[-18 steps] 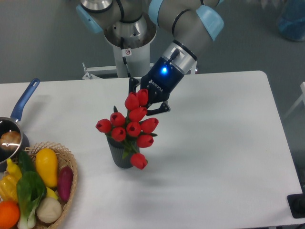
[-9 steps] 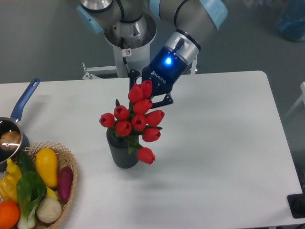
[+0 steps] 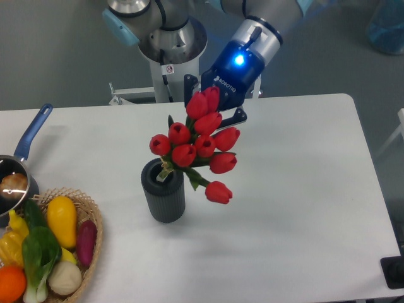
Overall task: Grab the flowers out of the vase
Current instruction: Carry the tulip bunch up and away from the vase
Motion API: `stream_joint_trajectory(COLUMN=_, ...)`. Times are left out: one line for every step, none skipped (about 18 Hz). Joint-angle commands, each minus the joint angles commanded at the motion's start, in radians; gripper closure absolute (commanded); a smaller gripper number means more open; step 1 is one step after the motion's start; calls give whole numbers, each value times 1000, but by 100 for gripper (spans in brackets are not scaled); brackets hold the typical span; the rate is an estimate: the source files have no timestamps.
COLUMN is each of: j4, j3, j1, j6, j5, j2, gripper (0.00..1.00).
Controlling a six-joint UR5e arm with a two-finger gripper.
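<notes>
Tool: I see the tool [image 3: 211, 113] at the rear centre of the bench, its dark body lit by a blue lamp, tilted down and to the left. One dark finger [image 3: 189, 85] shows left of the top bud, another juts out on the right beside the bunch.
Tool state: the fingers sit on either side of the bunch and I read them as clenched on the flowers, though the buds hide the contact itself.
Flowers: the flowers [image 3: 199, 148] hang directly below and in front of the tool, red buds spread in a slanted cluster, the top buds right against the tool body and the lowest bud drooping to the lower right.
Flowers versus vase: the bunch sits up and to the right of the vase [image 3: 163, 192], and it is wider than the vase. Pale green stem ends reach down to the round mouth; I cannot tell whether they are clear of it.
Vase: dark grey, ribbed, upright on the bench [image 3: 303, 189], left of centre.
Left edge: a wicker basket [image 3: 93, 218] of colourful vegetables [image 3: 44, 243], and behind it a dark saucepan [image 3: 16, 180] with a blue handle, both well apart from the vase.
</notes>
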Motion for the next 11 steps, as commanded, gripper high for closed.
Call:
stream_joint_trajectory(j4=0, j3=9, j1=5, j6=-12, j5=-9, j2=0, gripper=98)
stream_joint_trajectory(j4=0, j3=17, j1=11, j6=-26, j5=-24, j2=-2, gripper=98)
stream_joint_trajectory(j4=0, j3=25, j1=20, j6=-41, j5=-43, j2=-2, gripper=98)
stream_joint_trajectory(j4=0, j3=31, j1=25, j6=-60, j5=-55, j2=-2, gripper=98)
stream_joint_trajectory(j4=2, j3=34, j1=26, j6=-80, j5=-66, j2=-3, gripper=98)
stream_joint_trajectory(j4=2, j3=40, j1=28, j6=-92, j5=-74, j2=-3, gripper=98)
stream_joint_trajectory(j4=2, j3=46, j1=35, j6=-101, j5=-77, j2=-5, gripper=98)
stream_joint_trajectory(j4=2, j3=54, j1=38, j6=-112, j5=-75, j2=-6, gripper=98)
stream_joint_trajectory(j4=3, j3=61, j1=38, j6=-118, j5=-71, j2=-9, gripper=98)
stream_joint_trajectory(j4=9, j3=68, j1=41, j6=-117, j5=-60, j2=-9, gripper=98)
stream_joint_trajectory(j4=12, j3=75, j1=46, j6=-115, j5=-42, j2=-6, gripper=98)
